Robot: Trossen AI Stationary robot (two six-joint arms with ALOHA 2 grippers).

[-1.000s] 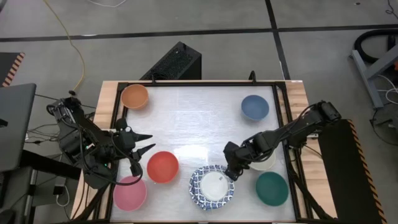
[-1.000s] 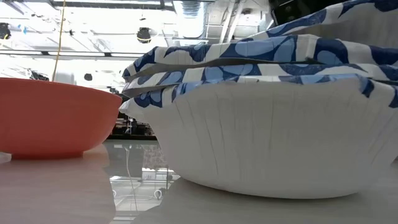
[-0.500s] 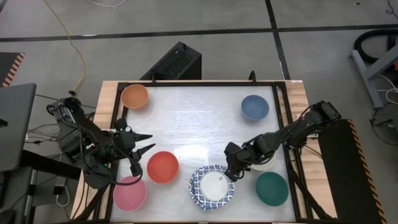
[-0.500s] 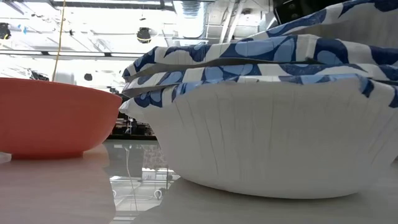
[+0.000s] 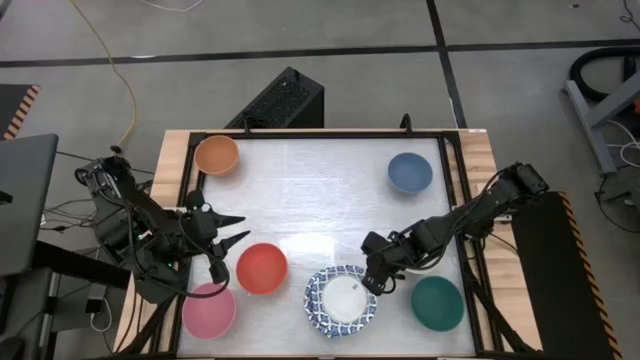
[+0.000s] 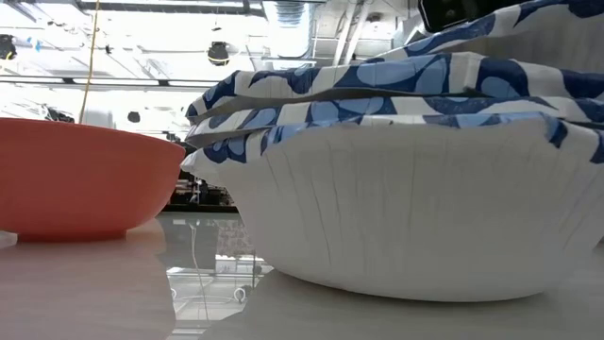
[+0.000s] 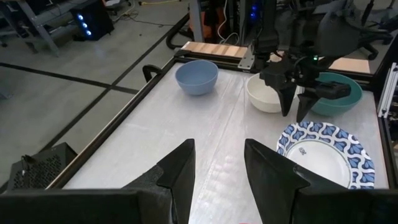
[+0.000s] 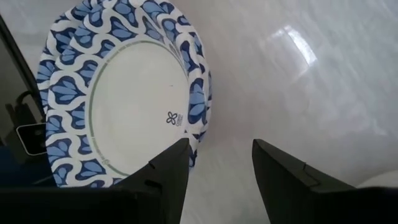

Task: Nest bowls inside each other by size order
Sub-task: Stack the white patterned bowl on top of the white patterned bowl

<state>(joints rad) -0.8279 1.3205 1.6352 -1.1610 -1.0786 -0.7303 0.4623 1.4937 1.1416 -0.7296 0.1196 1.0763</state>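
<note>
Two fingers of my right gripper [image 5: 375, 283] are spread wide, empty, just at 1 o'clock of the patterned bowls [image 5: 341, 300]. Next I should grab another bowl, maybe the cream bowl [image 7: 266, 93], and nest it.

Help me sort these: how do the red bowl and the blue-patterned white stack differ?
The red bowl is plain; the blue-patterned stack has a white centre. The red bowl is single and smaller across; the stack holds several nested bowls and is wider. The right hand hovers at the stack's edge; the left hand is apart from the red bowl. Both are round, upright.
</note>
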